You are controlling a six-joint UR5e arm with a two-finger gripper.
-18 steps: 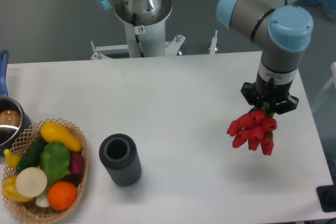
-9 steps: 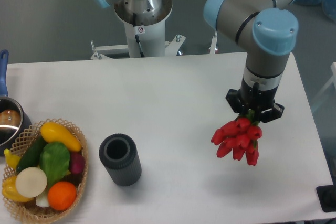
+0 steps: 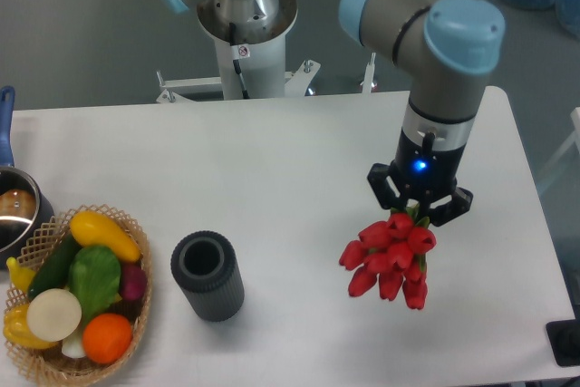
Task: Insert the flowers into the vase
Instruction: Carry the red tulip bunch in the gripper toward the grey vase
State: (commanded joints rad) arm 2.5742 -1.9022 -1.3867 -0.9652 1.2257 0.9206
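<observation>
The black two-finger claw at the end of the grey arm with pale blue joint caps is seen closed on the bunch of red tulip buds, gripped at the stem end, where a little green shows just under the fingers. The buds are carried head-down and splayed slightly toward the lower left, clear of the white surface, with a faint shadow cast below them. A small blue light is lit on the wrist above the claw. The short dark grey ribbed cylinder vase is found standing upright on the surface with its open mouth upward, well apart from the flowers and to their left. Near the vase, further left, a woven wicker basket is set at the surface's edge, filled with a yellow squash, a green leafy vegetable, an orange fruit and a round white piece. A metal pot with a blue handle is partly cut off at the left border. A second arm's base is visible behind the surface.
</observation>
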